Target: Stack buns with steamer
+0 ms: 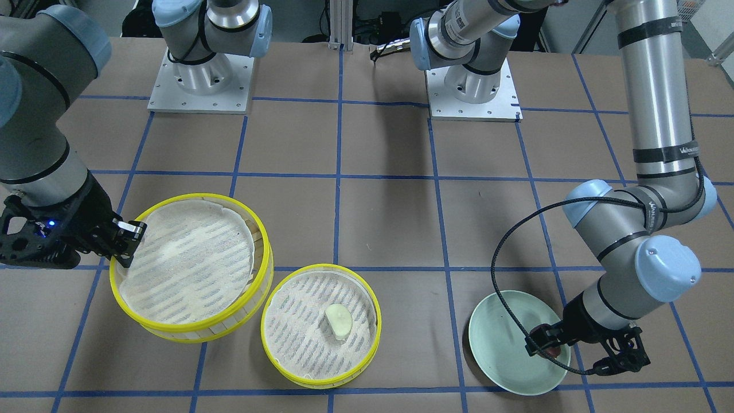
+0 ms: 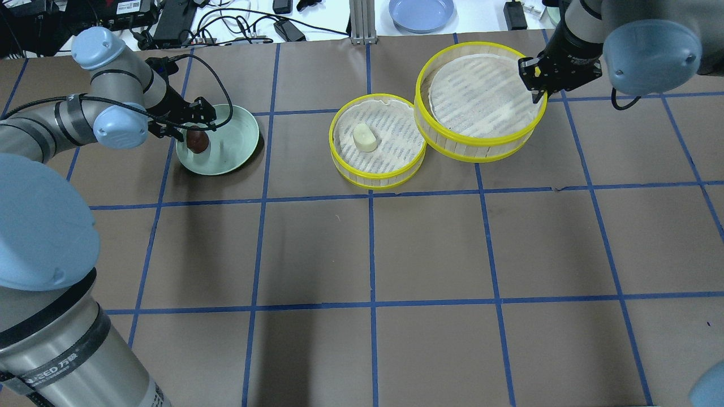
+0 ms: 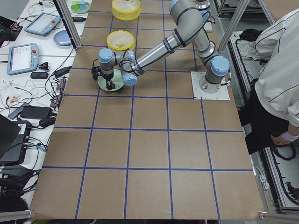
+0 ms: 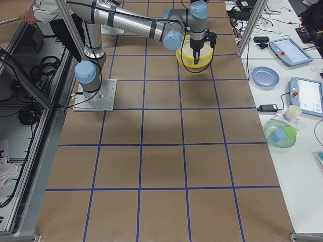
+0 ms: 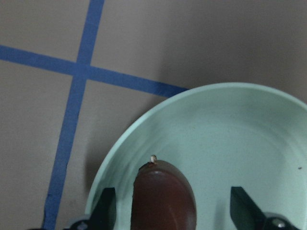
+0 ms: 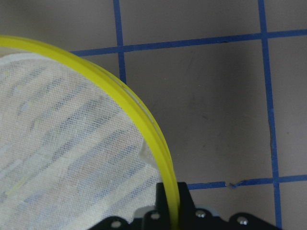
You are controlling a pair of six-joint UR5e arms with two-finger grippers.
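Observation:
The cream-white bun (image 1: 338,321) (image 2: 365,137) lies in one steamer tier (image 1: 262,332) (image 2: 331,138) that rests on the table. My right gripper (image 1: 127,244) (image 2: 534,85) is shut on the yellow rim (image 6: 144,120) of the second, empty steamer tier (image 1: 189,264) (image 2: 481,90). That tier is held tilted well above the table, and its edge overlaps the first tier. The dark reddish-brown bun (image 2: 197,141) (image 5: 163,196) stands on the pale green plate (image 1: 504,344) (image 2: 229,141). My left gripper (image 1: 553,347) (image 2: 195,133) is open and straddles this bun, with a gap on one side.
Both robot bases (image 1: 200,86) (image 1: 473,86) stand at the robot's side of the table. A blue plate (image 2: 421,11) sits on the bench beyond the table's far edge. An operator (image 3: 280,70) stands beside the table near the bases.

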